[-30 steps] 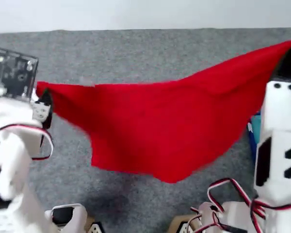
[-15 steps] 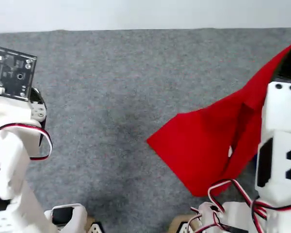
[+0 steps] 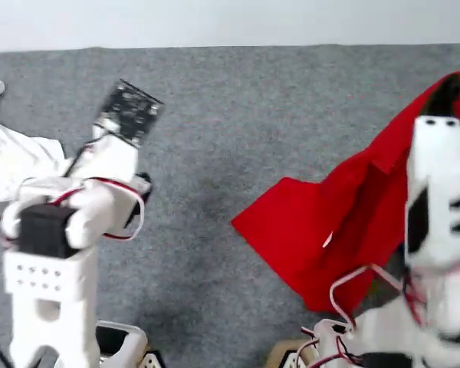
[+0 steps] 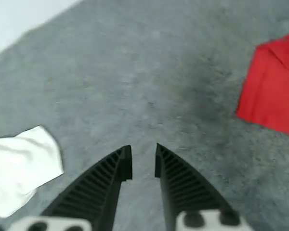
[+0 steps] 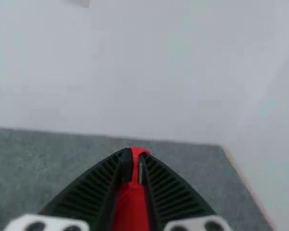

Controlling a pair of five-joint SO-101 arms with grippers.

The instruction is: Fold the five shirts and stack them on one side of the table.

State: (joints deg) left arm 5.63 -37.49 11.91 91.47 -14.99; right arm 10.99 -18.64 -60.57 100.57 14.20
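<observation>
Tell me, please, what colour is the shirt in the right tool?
Plain red shirt; high view shows it best.

- We see a grey mat [image 3: 215,115] with a rough, felt-like surface, spread wide under everything.
- Behind its far edge stands a plain white wall [image 3: 230,19].
- A thin pale wooden edge [image 5: 245,185] borders the mat.

Your left arm [image 3: 54,261] and right arm [image 3: 441,192] are white shells with black servo blocks [image 3: 42,228], looped red, white and black cables [image 3: 141,211], ribbed black fingers [image 4: 106,185], and a dark circuit board [image 3: 129,112] on the left.
</observation>
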